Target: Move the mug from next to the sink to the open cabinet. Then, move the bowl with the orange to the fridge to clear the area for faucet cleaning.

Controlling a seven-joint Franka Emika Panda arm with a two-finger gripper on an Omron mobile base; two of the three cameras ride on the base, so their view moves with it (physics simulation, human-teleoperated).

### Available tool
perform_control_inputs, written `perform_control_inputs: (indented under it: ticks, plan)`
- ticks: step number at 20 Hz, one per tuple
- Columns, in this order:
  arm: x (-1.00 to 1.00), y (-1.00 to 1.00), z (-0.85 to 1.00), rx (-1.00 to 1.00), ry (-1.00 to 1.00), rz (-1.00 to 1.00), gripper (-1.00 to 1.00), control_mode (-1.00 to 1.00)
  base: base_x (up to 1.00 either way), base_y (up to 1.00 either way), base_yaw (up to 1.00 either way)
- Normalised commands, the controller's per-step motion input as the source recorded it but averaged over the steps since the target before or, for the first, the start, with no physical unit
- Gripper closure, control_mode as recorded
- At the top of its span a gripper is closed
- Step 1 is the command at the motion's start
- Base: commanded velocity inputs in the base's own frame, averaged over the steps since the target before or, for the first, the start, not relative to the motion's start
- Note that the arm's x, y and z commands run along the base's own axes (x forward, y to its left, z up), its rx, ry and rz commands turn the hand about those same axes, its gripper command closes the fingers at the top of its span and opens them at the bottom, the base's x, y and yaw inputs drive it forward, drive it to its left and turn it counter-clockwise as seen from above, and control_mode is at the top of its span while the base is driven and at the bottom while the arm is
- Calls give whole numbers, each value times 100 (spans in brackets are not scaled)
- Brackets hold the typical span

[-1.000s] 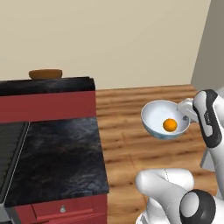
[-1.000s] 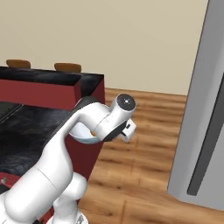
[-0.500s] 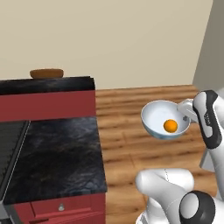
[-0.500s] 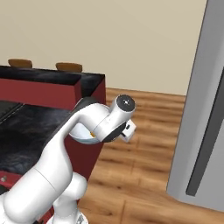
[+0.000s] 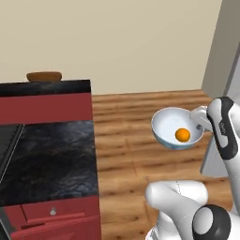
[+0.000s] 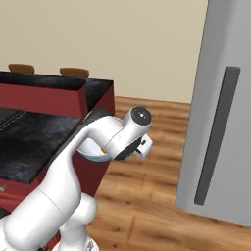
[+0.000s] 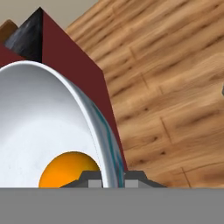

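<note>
The fridge (image 6: 220,112) is seen at the right, door shut. The bowl (image 5: 174,127) is held in the air over the wood floor (image 5: 126,140), mouth up. Its rim is pinched by the closed gripper (image 7: 113,180). The orange (image 5: 183,135) is inside.

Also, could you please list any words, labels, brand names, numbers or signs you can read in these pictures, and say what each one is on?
None: no text, number or sign is readable.
The bowl carries only a faint bluish pattern, no lettering.
The orange, the fridge and the dark counter are plain.
</note>
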Motion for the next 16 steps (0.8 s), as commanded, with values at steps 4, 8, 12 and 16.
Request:
perform_control_inputs:
  ticks: [4,8,12,16]
  plan:
    - [0,0,0,0,0,0,100,100,84,19,0]
    - [0,0,0,0,0,0,100,100,100,0,0]
    - [0,0,0,0,0,0,100,100,100,1,0]
    - [0,0,0,0,0,0,100,100,100,-1,0]
